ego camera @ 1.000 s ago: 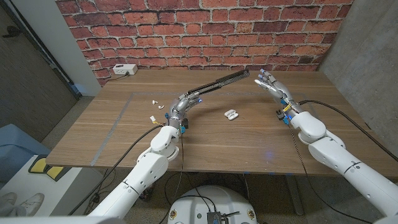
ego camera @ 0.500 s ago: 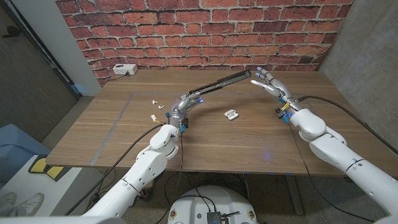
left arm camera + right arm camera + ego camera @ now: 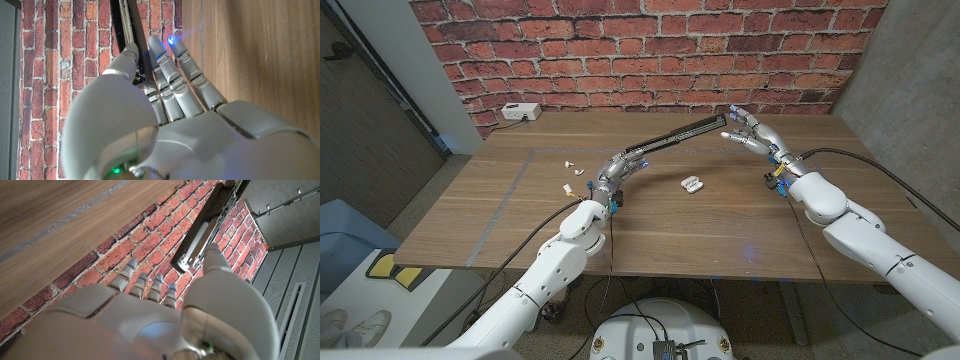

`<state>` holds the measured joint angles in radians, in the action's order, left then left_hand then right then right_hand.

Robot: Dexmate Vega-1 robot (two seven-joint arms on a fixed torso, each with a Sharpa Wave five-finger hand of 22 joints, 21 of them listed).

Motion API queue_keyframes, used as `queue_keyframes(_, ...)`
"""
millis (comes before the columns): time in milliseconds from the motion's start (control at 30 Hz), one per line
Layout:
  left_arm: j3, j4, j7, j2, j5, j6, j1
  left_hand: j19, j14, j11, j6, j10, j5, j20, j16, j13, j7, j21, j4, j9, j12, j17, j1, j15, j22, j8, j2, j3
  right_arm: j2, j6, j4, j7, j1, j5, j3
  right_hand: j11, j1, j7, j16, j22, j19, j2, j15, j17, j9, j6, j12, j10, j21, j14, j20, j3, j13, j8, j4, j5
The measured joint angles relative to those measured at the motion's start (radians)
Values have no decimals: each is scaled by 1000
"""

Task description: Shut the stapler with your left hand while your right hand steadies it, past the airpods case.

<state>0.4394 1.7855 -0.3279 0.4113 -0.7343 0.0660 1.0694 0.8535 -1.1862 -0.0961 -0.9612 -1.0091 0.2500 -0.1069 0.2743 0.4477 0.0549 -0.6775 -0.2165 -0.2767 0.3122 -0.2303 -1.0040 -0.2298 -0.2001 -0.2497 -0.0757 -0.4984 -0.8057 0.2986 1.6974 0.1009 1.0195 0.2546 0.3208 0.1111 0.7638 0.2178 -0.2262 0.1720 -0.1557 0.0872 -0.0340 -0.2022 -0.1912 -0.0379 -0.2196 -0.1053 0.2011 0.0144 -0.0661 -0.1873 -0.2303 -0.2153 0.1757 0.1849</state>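
Clearly the stapler (image 3: 672,135), stiff, hinged metal, looks long and heavy: left hand (image 3: 616,167) fingers clasp its seven-o'clock end; right hand (image 3: 752,133) fingers spread wide near its two-o'clock tip.

Wooden table (image 3: 720,225) with airpods case (image 3: 691,184), white earbuds, small white connector.

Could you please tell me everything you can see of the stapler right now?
The stapler is long, black, with a silvery metal channel inside. It is open, stretched across the far middle of the table, beyond the airpods case. The left hand holds its near end; the right hand is at its far tip, where contact is unclear.
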Motion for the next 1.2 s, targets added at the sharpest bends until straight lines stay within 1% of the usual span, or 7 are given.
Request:
queue_keyframes(333, 6, -12, 25, 0, -23, -4, -9, 0, 0, 2, -5, -2, -4, 0, 0, 0, -5, -8, 0, 2, -3, -5, 0, 0, 0, 4, 0, 0, -9, -7, 20, 6, 5, -26, -4, -4, 29, -1, 0, 0, -4, 8, 0, 0, -2, -22, 0, -4, 0, 0, 4, -12, 0, 0, -3, 0)
queue_keyframes(400, 6, -15, 29, -1, -28, -5, -10, 0, 0, 3, -6, -3, -4, 0, 0, 0, -5, -8, 0, 4, -4, -5, 0, 0, 0, 7, 0, 0, -11, -8, 22, 6, 5, -29, -4, -4, 36, 1, 0, 0, -4, 7, 0, -1, -2, -32, 0, -4, 0, 0, 4, -14, 0, -8, -1, 0)
queue_keyframes(500, 6, -19, 39, -2, -43, -7, -11, 0, 0, 3, -8, -3, -6, 0, 0, 0, -3, -8, 0, 6, -5, -5, 0, 0, 5, 8, 0, 0, -12, -10, 27, 6, 4, -35, -4, 5, 75, 0, 0, 0, -4, 16, 0, -5, -2, -57, 0, -13, 0, 0, 4, -26, -3, -14, 2, 0)
queue_keyframes(600, 6, -23, 49, -4, -57, -9, -12, 0, 0, 4, -8, -4, -6, 0, 0, 0, -3, -12, 0, 6, -7, -5, 0, 0, 5, 8, 0, 0, -13, -10, 30, 6, 4, -42, -4, 13, 105, 2, 0, 0, -3, 20, 0, -5, -2, -78, 0, -12, 0, 0, 11, -40, -5, -15, 4, 0)
queue_keyframes(800, 3, -27, 59, -5, -74, -10, -12, 0, 0, 4, -8, -4, -7, 0, 8, 0, -3, -16, 0, 5, -8, -5, 0, 0, 5, 11, 0, 0, -13, -10, 33, 5, 3, -47, -4, 18, 169, 0, 0, 3, 0, 42, 4, -5, -12, -169, -7, -18, 0, 4, 29, -65, -9, -46, -2, 0)
queue_keyframes(900, 3, -28, 62, -6, -82, -10, -12, 0, 0, 4, -15, -4, -7, 0, 8, 1, -3, -16, 0, 5, -6, -9, 0, 0, 5, 15, 0, 0, -9, -2, 31, -1, 2, -43, -4, 18, 194, 3, 0, 3, 4, 54, 5, -9, -16, -205, -7, -18, -5, 5, 44, -75, -9, -52, -3, 0)
queue_keyframes(1200, 3, -29, 67, -3, -95, -16, -13, 0, 0, 4, -16, -4, -11, 0, 8, 5, -5, -23, 0, 5, -4, -9, -1, 0, 5, 19, 1, 0, 1, 39, 14, -34, 1, -1, -7, 23, 243, 6, -2, 3, 14, 71, 5, -14, -16, -238, -7, -12, -5, 5, 65, -95, -14, -59, -4, 0)
